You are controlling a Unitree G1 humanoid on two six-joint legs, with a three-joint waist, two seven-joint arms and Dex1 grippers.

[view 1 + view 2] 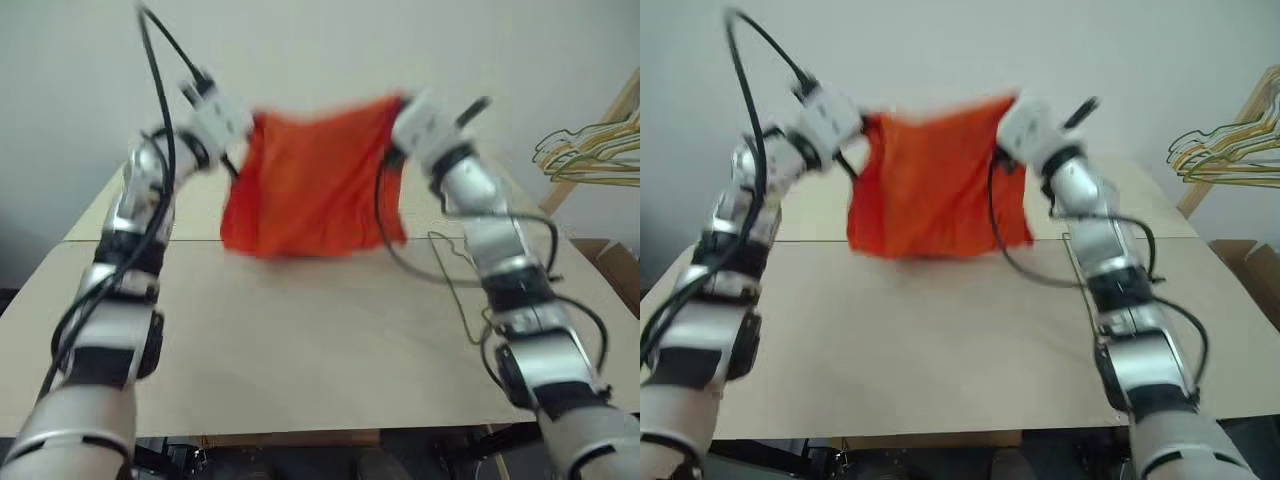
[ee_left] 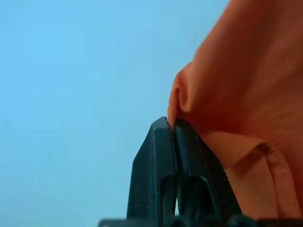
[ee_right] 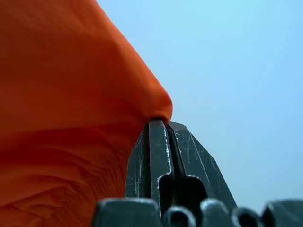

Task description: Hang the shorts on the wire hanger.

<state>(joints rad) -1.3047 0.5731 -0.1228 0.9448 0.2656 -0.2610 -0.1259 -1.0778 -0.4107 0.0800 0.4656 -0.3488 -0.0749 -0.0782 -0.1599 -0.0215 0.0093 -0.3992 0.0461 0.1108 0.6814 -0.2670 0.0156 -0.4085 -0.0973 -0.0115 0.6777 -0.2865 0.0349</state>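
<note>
While both arms reach up in the upper half of the head views, the shorts (image 1: 312,180) hang between them as an orange sheet, top edge stretched from gripper to gripper and lower edge loose just over the far part of the table (image 1: 300,340). The left gripper (image 1: 248,128) meets the cloth at its upper left corner, the right gripper (image 1: 398,122) at its upper right. From the head the fingertips are too blurred to read.

The wrist views settle it. On the left wrist camera the two black fingers (image 2: 163,156) are pressed together with a fold of orange cloth pinched at their tips, and a hemmed edge hangs beside them. On the right wrist camera the fingers (image 3: 158,151) are likewise pressed together, a bunched corner of cloth caught at the tips.

What the wrist views leave out, the head views give — the hanger (image 1: 455,285) lies flat on the table at centre right, partly behind the right forearm, below and right of the shorts and well apart from them. A bunch of hangers (image 1: 590,150) hangs at the right edge.
</note>
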